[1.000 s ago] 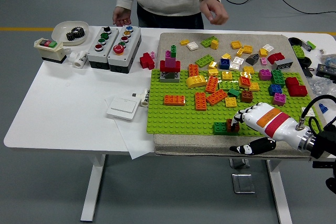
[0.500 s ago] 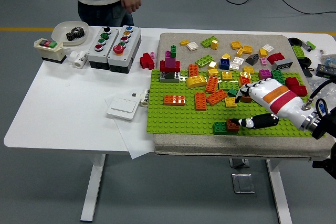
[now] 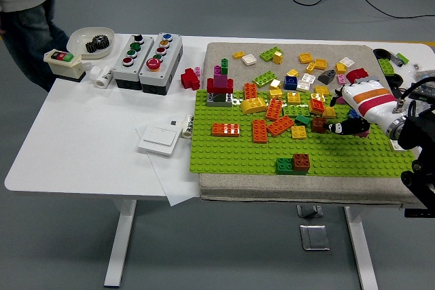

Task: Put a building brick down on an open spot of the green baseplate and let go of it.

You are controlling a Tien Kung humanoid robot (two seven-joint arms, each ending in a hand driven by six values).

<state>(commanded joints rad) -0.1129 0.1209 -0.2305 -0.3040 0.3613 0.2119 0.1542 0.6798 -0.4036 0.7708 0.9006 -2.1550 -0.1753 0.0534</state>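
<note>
At the far left edge I see a person (image 3: 24,11) standing beside the table (image 3: 88,147), hands out of sight. On the table's far-left part sit a white bowl (image 3: 90,41), a small switch box (image 3: 64,64) and two grey push-button boxes (image 3: 147,60); nearer the front lies a white wall switch (image 3: 160,140) on paper. I cannot read any writing or labels.

The green baseplate (image 3: 238,154) lies on a beige mat (image 3: 285,191) over the table's right half, its far part crowded with bricks. Near its front edge a brown brick (image 3: 301,161) sits on the right end of a dark green brick (image 3: 285,165), nothing touching them.

My right hand (image 3: 353,110) hangs over the baseplate's right side among the bricks there. Its fingers (image 3: 340,127) curl downward; I cannot tell whether they grip anything.
</note>
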